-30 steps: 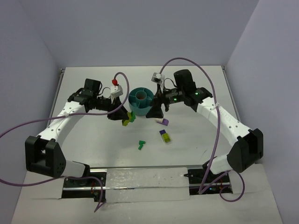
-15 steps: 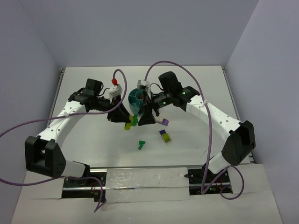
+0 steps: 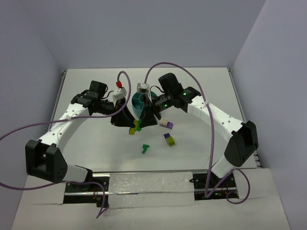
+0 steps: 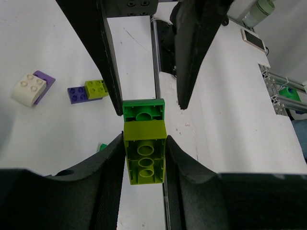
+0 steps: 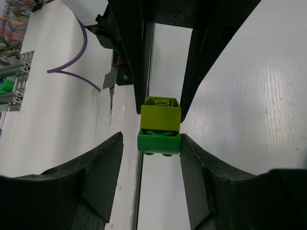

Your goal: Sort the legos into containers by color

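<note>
- My left claw (image 4: 144, 140) stays clamped at a narrow setting on a lime-green plastic brick (image 4: 145, 160), with a finger pressed against each long side. It has hardly shifted over the last second.
- A dark green plastic brick (image 4: 144, 109) is stuck to the far end of the lime-green one. It juts out past the left claw's fingertips, and the pair is held off the white table (image 3: 96, 153).
- The big change is the right arm. A second ago its claw hung at the right side of the round teal plastic bowl (image 3: 137, 101). It has since swung across the front of the bowl and now meets the left claw tip to tip.
- My right claw (image 5: 152, 140) is part open and straddles the dark green brick. One finger (image 5: 194, 167) lies against the brick's side, while the other stands off with a strip of table showing between. It has no grip yet.
- The bowl now sits just behind the right claw and is mostly hidden by it; a second ago I could see the whole rim.
- A purple-and-white brick (image 3: 166, 124) lies just to the right of the right claw.
- A purple-and-yellow brick (image 3: 169, 139) lies nearer the arm bases.
- A small dark green piece (image 3: 145, 148) lies on the table on the near side of both claws.
- None of these three has moved.
</note>
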Motion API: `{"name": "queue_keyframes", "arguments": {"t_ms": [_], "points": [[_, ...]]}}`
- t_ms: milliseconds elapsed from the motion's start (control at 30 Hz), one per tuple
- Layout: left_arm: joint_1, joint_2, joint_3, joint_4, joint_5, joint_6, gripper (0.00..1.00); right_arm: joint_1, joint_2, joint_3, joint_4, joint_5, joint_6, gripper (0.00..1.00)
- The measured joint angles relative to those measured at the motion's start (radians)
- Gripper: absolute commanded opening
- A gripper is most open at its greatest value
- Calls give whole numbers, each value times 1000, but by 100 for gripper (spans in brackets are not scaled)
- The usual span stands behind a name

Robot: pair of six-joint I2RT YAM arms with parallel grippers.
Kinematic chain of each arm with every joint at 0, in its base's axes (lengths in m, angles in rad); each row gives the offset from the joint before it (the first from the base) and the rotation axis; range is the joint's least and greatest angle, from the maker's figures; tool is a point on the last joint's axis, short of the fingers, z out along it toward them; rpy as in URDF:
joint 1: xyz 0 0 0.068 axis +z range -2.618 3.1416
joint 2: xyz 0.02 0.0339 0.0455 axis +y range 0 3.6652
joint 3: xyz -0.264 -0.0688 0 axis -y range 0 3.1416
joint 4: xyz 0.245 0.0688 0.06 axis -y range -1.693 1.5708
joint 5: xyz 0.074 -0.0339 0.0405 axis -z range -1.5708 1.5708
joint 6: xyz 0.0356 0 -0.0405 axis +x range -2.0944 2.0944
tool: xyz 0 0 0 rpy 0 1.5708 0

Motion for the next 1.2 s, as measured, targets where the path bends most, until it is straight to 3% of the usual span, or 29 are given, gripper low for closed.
{"name": "queue_keyframes", "arguments": {"t_ms": [267, 467, 867, 1100, 1200], "points": [[-8, 1, 1, -7, -4, -3, 0, 3, 31, 13, -12, -4, -12, 31], [-8, 1, 1, -7, -10, -13, 0, 3, 38, 20, -26, -7, -19, 1], [18, 1, 1, -24, -22, 9, 0, 3, 38, 20, -46, 22, -70, 0], [100, 12, 44, -100, -48, 102, 0, 0, 38, 8, -163, 36, -122, 0], [131, 12, 44, -81, -54, 67, 0, -10, 35, 0, -171, 61, -130, 0]]}}
